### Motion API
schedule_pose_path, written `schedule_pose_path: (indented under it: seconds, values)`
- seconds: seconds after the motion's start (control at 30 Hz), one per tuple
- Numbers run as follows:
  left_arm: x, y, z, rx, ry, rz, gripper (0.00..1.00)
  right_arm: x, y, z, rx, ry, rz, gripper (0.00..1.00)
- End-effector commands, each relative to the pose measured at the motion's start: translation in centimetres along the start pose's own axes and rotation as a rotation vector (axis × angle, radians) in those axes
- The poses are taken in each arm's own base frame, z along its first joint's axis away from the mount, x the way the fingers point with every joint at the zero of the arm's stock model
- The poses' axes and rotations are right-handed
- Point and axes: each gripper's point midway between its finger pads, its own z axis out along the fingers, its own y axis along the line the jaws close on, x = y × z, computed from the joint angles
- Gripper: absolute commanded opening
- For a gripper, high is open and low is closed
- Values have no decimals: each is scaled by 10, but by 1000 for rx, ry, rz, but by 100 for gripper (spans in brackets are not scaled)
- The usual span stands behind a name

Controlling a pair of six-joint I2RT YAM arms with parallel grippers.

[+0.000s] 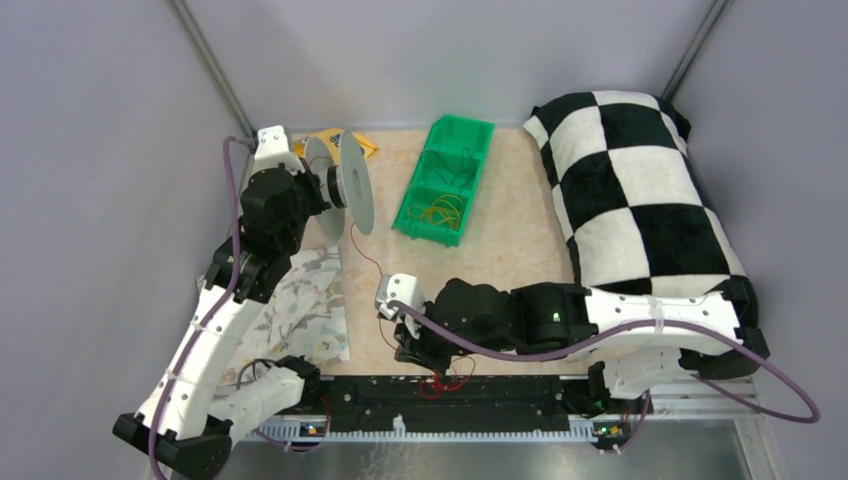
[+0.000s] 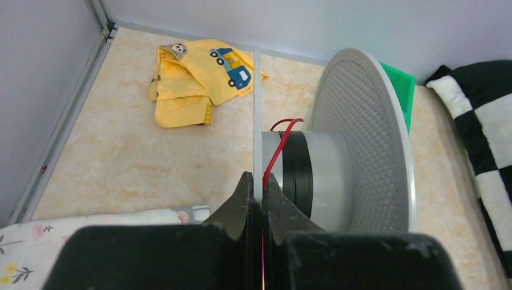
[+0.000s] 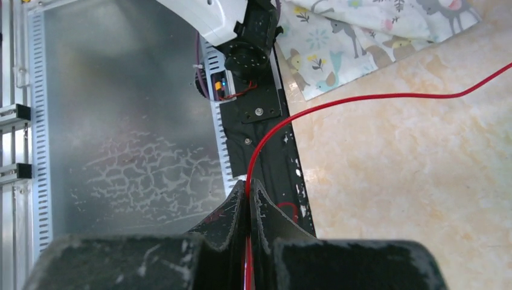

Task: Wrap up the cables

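the left gripper [image 2: 256,187] was shut tight on the spool's [image 2: 362,151] thin rim. only a bit of wire [image 2: 279,144] sat on the spool. right of it, the right gripper [image 3: 249,193] pinched the loose wire. most was not wound yet.

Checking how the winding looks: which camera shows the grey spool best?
Left wrist: the spool sits large right of centre, hub, perforated flange and red wire all clear. The top view shows it small, at an angle; the right wrist view misses it.
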Motion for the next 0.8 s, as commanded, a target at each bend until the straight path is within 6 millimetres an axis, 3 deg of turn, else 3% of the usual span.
schedule_pose_path:
  seconds: [0.0, 0.13, 0.3, 0.47, 0.57, 0.77]
  values:
    - [-29, -12, -2, 68, -89, 53, 0, -11, -2, -33, 15, 74, -104, 0]
    - [-2, -15, 4, 102, -3, 130, 0, -46, -18, -55, 92, -21, -188, 0]
    - [47, -8, 18, 97, 107, 207, 0, -97, -46, -86, 181, -242, -234, 0]
    - [78, -29, 10, 251, 203, 202, 0, -141, -65, -124, 253, -433, -260, 0]
    - [84, -33, 0, 306, 210, 202, 0, -152, -80, -128, 292, -460, -262, 0]
    - [91, -45, -27, 459, 209, 249, 0, -158, -124, -116, 366, -467, -213, 0]
